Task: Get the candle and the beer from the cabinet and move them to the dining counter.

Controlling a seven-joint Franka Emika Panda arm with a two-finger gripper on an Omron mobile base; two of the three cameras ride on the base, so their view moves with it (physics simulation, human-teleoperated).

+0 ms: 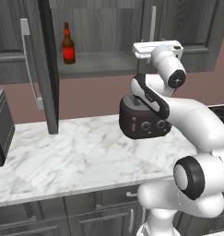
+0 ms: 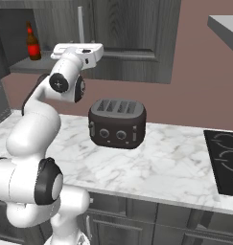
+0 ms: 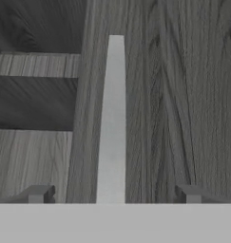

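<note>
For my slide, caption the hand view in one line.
Open fingers straddle the silver bar handle of a shut cabinet door.

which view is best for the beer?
Left base view: the beer stands upright on the open cabinet shelf, with label and neck unobstructed. The right base view has it smaller, in the top-left corner, the bottom visible on the shelf. The hand view faces a closed door's handle.
</note>
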